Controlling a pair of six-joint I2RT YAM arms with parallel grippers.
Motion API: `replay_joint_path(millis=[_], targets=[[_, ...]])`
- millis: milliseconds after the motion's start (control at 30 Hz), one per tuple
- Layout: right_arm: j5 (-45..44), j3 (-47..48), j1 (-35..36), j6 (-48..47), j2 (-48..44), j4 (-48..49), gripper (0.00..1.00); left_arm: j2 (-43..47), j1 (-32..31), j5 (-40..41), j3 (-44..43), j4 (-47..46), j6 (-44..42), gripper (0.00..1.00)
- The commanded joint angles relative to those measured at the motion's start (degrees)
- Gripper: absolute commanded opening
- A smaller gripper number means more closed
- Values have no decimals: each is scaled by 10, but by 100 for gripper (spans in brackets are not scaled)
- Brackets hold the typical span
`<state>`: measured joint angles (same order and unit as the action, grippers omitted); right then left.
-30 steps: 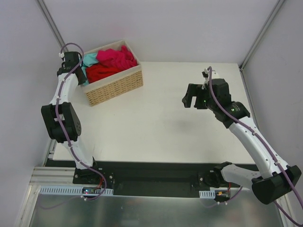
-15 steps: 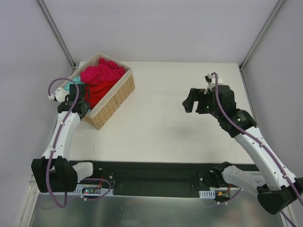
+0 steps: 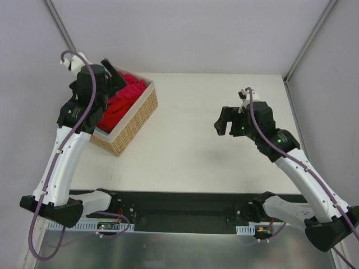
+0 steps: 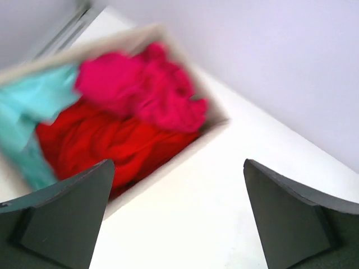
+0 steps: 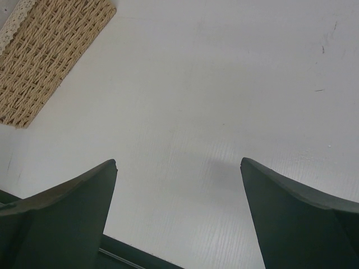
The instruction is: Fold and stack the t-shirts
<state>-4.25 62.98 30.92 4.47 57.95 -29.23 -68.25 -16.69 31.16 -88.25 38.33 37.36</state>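
1. My right pincer (image 5: 178,162) hangs wide open and empty over bare worktop (image 3: 185,157), toward the right edge; I'd leave it clear of the way.
2. My left pincer (image 4: 178,168), jaws spread with nothing between them, hovers above the basket (image 3: 132,120) at the far left corner.
3. The t-shirts are heaped inside it. I'd come straight down on the magenta t-shirt (image 4: 140,92) on top and pinch only that, not the red t-shirt (image 4: 106,143) or teal t-shirt (image 4: 28,106).

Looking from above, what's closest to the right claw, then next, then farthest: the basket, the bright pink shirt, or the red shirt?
From the right gripper:
1. wicker basket, its side wall faces the gripper.
2. magenta t-shirt, at the basket's far end.
3. red t-shirt, farther left inside it.
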Motion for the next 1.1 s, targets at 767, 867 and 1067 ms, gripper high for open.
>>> replay_joint_path(millis=[767, 867, 1067], targets=[[-67, 0, 16, -17, -1, -10, 96, -334, 30, -389, -96, -98, -476, 87], [-66, 0, 17, -16, 1, -8, 97, -353, 32, -390, -79, -98, -469, 84], [-73, -4, 17, -16, -2, -8, 97, -379, 32, -398, -49, -110, -456, 77]])
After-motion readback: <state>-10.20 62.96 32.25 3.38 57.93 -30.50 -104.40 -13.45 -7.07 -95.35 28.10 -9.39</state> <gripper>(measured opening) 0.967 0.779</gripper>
